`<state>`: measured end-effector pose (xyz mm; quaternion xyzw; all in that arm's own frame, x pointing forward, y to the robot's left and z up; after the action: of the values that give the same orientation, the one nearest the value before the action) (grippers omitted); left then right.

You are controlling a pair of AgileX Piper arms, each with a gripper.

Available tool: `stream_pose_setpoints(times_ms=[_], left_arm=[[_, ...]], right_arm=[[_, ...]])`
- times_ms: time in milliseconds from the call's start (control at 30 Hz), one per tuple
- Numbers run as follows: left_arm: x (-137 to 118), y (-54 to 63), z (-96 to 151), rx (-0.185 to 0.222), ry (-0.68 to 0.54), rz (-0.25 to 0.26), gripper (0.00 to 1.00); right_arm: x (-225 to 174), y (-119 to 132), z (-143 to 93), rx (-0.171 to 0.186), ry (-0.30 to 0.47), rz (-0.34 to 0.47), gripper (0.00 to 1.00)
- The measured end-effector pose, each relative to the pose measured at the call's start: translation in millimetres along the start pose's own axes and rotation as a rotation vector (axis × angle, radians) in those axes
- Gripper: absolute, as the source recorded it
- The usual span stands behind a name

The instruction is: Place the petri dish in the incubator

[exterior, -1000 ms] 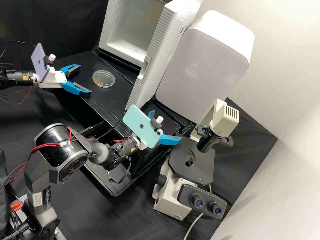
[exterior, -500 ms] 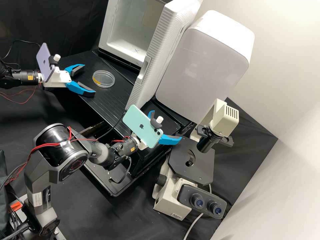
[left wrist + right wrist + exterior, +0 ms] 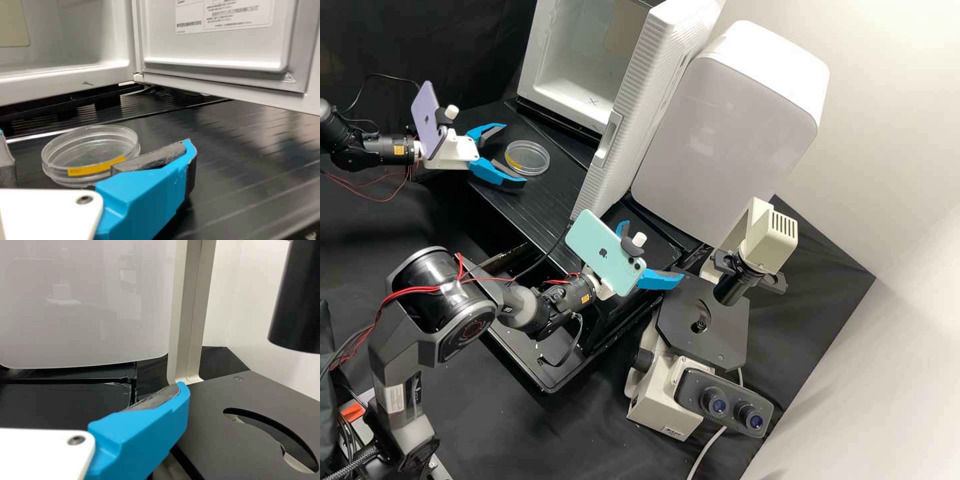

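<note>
Locate the petri dish (image 3: pixel 527 157) lying flat on the black surface (image 3: pixel 547 200), outside the incubator (image 3: pixel 577 60), at 6 o'clock from its open chamber. Note the yellow strip (image 3: pixel 95 167) on the dish. Find the left gripper (image 3: pixel 509 153) at 9 o'clock of the dish, fingers (image 3: pixel 150 185) apart and empty, the near one just beside the rim. Find the right gripper (image 3: pixel 652 253) at 5 o'clock, well apart from the dish, fingers spread with nothing between them, beside the microscope (image 3: pixel 667 393) stage.

White microscope (image 3: pixel 657 393) on black cloth (image 3: pixel 520 427) beside bench (image 3: pixel 540 200)
</note>
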<state>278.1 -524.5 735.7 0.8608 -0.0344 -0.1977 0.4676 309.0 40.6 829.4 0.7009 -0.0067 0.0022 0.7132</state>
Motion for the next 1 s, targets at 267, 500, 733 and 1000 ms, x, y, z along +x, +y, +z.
stream_pose_setpoints(times_ms=[267, 500, 733, 1000], left_arm=[[4, 1.8, 0, -0.007, -0.008, -0.001, 1.0], [11, 0.5, 2, -0.065, -0.03, -0.007, 1.0], [15, -1.8, 3, -0.068, -0.047, -0.022, 1.0], [15, -1.9, 0, -0.093, -0.049, -0.026, 1.0]], right_arm=[[0, 0, 0, 0.0, 0.0, 0.0, 1.0], [0, 0, 0, 0.0, 0.0, 0.0, 1.0], [0, 0, 0, 0.0, 0.0, 0.0, 1.0], [0, 0, 0, 0.0, 0.0, 0.0, 1.0]])
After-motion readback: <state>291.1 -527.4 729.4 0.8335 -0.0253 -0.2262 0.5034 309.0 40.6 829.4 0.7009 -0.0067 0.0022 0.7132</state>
